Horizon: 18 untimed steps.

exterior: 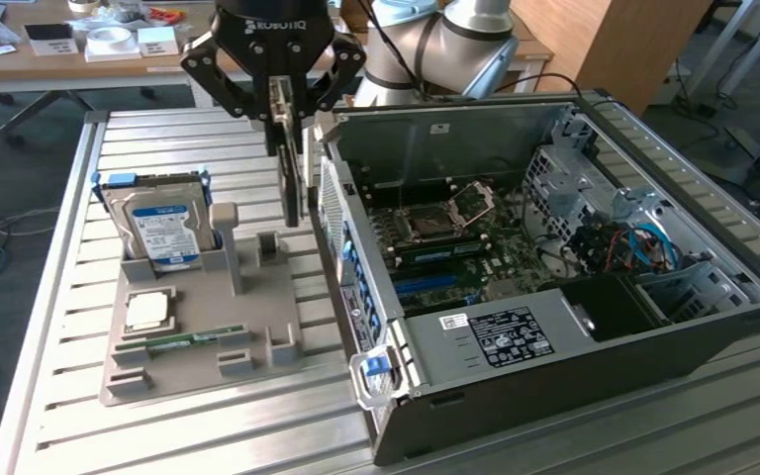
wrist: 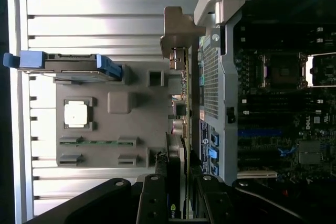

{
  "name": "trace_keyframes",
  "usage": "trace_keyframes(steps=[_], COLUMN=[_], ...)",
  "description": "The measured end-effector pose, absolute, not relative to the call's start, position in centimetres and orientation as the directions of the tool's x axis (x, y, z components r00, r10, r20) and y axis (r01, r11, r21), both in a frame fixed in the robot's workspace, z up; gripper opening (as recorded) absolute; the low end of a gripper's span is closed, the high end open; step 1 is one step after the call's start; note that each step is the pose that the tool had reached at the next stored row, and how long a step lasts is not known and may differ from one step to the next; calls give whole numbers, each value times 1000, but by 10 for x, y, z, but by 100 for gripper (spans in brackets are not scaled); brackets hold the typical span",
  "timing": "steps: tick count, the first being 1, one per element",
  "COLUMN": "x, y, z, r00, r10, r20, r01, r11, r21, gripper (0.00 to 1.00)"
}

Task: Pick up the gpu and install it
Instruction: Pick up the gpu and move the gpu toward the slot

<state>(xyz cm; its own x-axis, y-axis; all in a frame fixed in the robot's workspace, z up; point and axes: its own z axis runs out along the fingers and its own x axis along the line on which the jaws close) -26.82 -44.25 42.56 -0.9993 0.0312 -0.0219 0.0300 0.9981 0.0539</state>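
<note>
You see the gripper (exterior: pixel 282 124) clamped on the gpu (exterior: pixel 294 188), which hangs on edge between the open case (exterior: pixel 644 366) and the gray tray (exterior: pixel 268 317) (it holds a hard drive (exterior: pixel 162 228), a CPU (exterior: pixel 149 310) and a RAM stick (exterior: pixel 182 343)).

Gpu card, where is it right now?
In the exterior view the gpu hangs upright in the gripper, between the grey parts holder on that view's left and the open computer case on its right.
</note>
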Motion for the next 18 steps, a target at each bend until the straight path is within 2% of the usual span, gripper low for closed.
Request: trace_keyframes(steps=[18], x=[-217], y=[-442], z=[426], r00=[-999], r10=[31], r20=[-22], r01=[30], r11=[998], r21=[61], gripper=[27])
